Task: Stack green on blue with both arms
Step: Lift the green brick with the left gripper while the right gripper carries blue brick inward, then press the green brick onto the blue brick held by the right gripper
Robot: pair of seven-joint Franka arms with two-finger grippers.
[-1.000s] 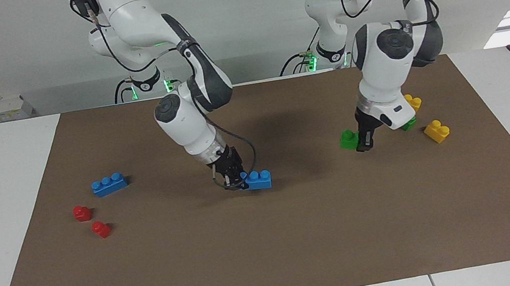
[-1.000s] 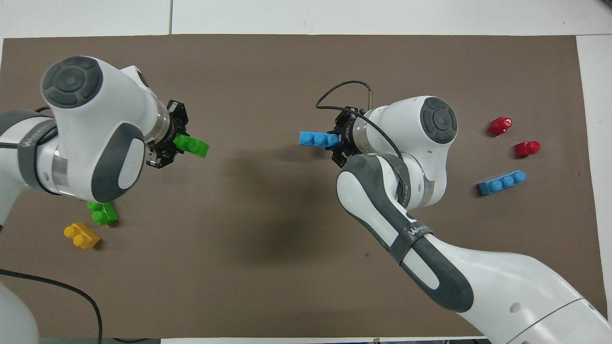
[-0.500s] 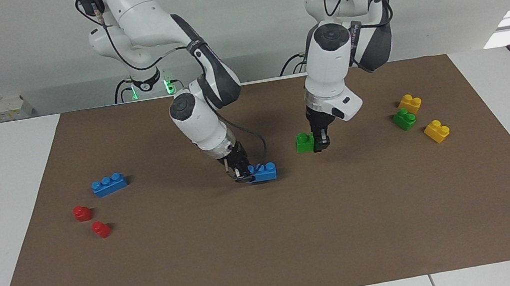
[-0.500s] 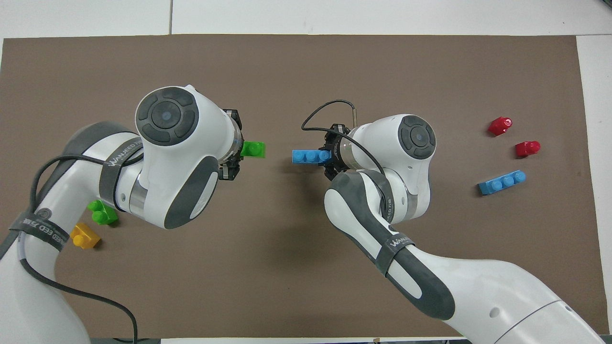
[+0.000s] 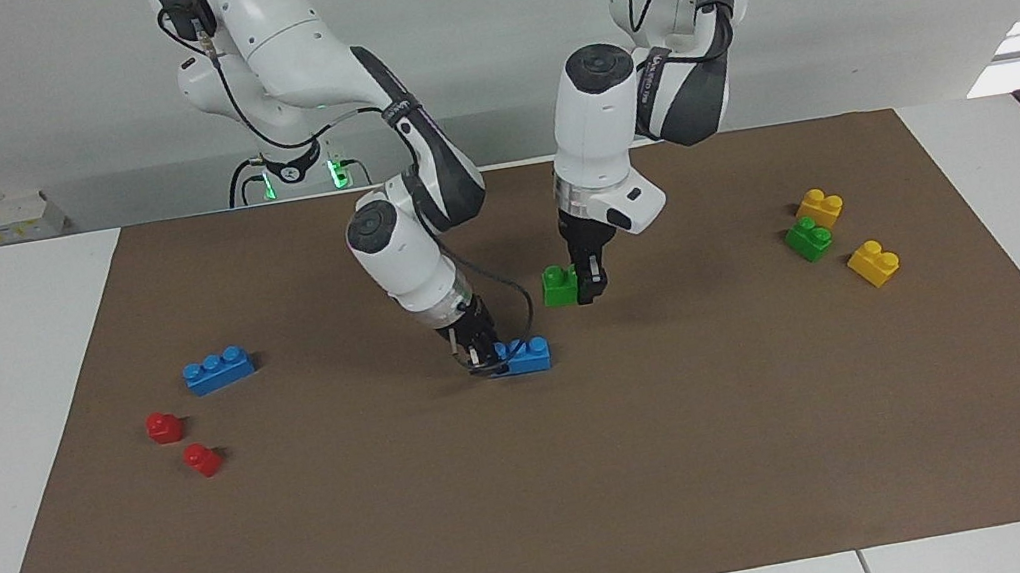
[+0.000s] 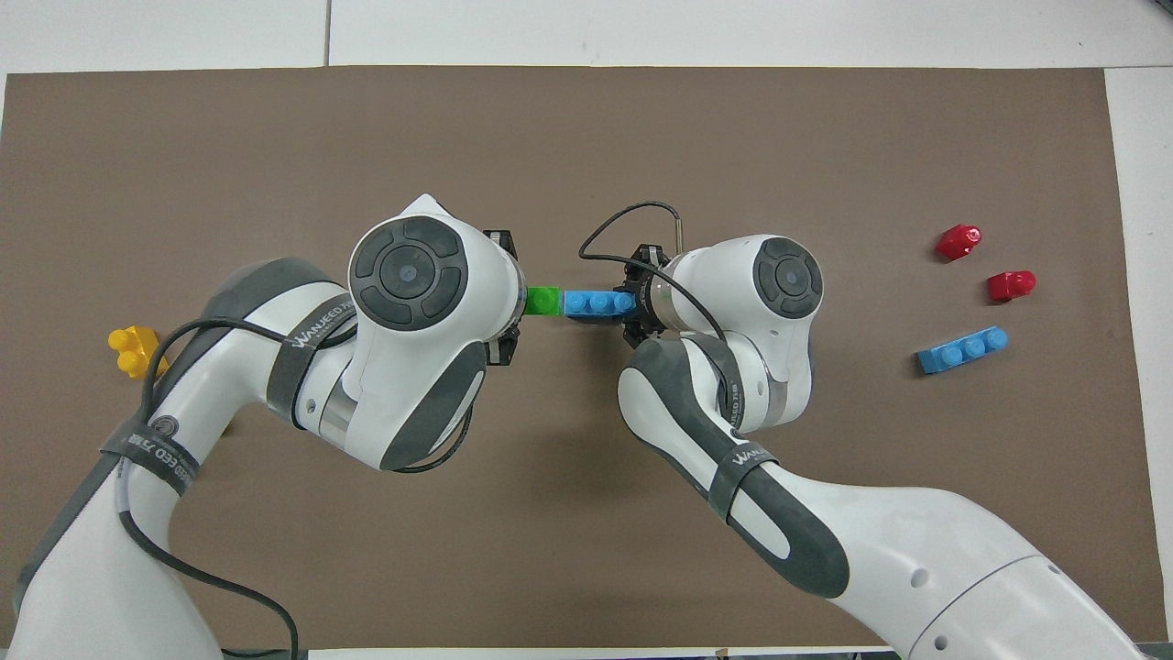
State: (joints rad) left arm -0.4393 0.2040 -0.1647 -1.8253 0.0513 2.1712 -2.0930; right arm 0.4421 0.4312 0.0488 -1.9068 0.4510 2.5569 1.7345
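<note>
Gripping the green brick [image 5: 558, 285], the left gripper [image 5: 589, 290] hangs to one side of and higher than the blue brick [image 5: 523, 355] clamped lengthwise by the right gripper [image 5: 479, 360].

The left gripper [image 5: 588, 287] carried its green brick [image 5: 558, 285] in from the left arm's end of the mat — away from the yellow bricks [image 5: 820, 206] and the other green brick [image 5: 808, 238], which it had partly hidden a second ago — toward the middle; the brick also rode higher in the facing view than before. The right gripper [image 5: 477, 352] slid its blue brick [image 5: 524, 355] a little toward the left arm's end, then eased slightly back; from overhead the two held bricks, well apart earlier, came end to end.
</note>
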